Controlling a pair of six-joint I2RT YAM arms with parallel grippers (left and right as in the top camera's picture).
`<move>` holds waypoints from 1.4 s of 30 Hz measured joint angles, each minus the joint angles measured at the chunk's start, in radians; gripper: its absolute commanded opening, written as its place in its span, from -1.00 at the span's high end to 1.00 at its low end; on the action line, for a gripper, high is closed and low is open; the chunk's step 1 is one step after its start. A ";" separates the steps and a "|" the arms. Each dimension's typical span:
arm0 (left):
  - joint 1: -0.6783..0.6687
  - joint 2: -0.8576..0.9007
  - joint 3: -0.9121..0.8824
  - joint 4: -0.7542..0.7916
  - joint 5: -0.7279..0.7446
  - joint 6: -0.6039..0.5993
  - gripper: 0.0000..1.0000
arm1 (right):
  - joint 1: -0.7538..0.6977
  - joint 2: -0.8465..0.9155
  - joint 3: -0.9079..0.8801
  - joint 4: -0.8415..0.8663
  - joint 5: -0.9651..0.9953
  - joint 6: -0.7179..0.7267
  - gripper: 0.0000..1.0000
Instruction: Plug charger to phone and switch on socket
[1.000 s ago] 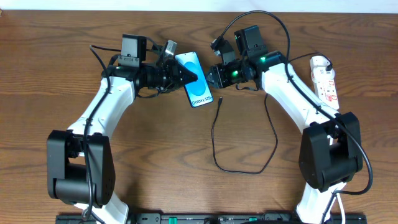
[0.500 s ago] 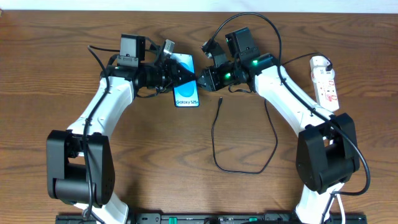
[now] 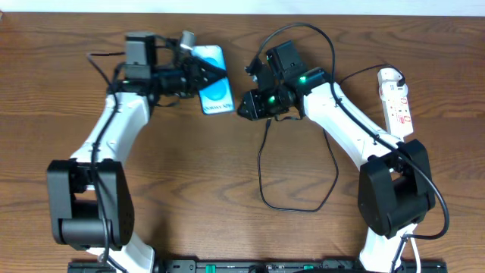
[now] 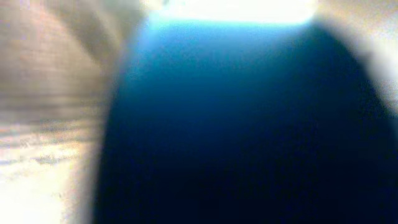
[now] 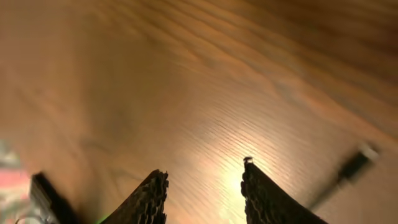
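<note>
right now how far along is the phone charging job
Early. Done: the left gripper is clamped on the phone. In hand: the right gripper hangs open and empty over the table, with the charger plug tip lying loose beside it. Left: pick up the tip, plug it into the phone, then switch on the socket.

free: bare table (image 3: 189,174) left of charger (image 3: 260,171) loop | obstacle: socket (image 3: 397,98) at table's right edge

Wood-grain brown table (image 3: 189,174); black rail (image 3: 227,266) with green marks along near edge; pale strip (image 3: 76,4) beyond far edge.
</note>
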 measured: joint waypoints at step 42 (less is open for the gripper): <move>0.074 0.000 0.000 0.090 0.103 -0.117 0.85 | -0.021 0.195 0.000 -0.097 0.201 0.238 0.77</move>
